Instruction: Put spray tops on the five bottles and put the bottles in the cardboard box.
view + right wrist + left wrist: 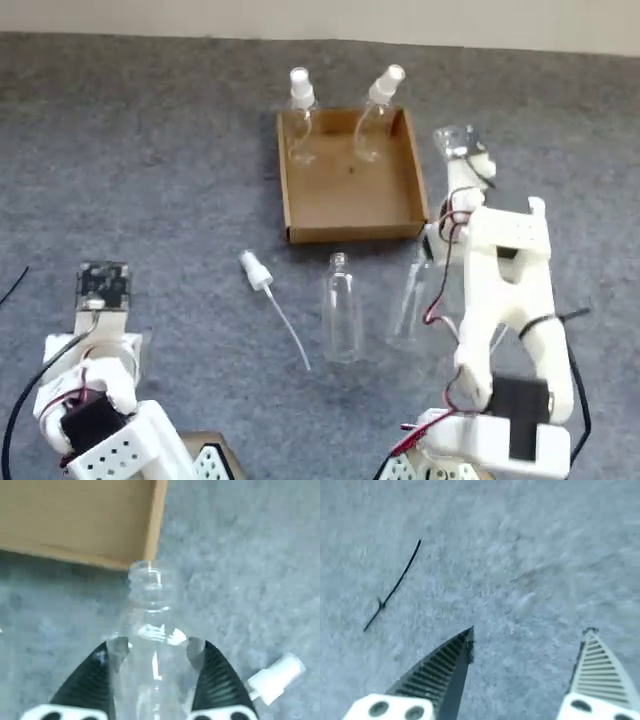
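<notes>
The right gripper [157, 645] has its jaws pressed to either side of an uncapped bottle [147, 605] just below the shoulder, probably to steady the open neck for capping. The cardboard box [75, 554] lies just beyond the bottle's mouth, and a spray top [275, 677] lies on the carpet just off one finger. The right arm stretches forward from its base, wrist bent down over the bottle. The left gripper [530, 630] hangs wide open and empty above bare carpet, its arm folded near its base, on the move. A second spray top [258, 272] lies ahead of it, toward the right arm.
</notes>
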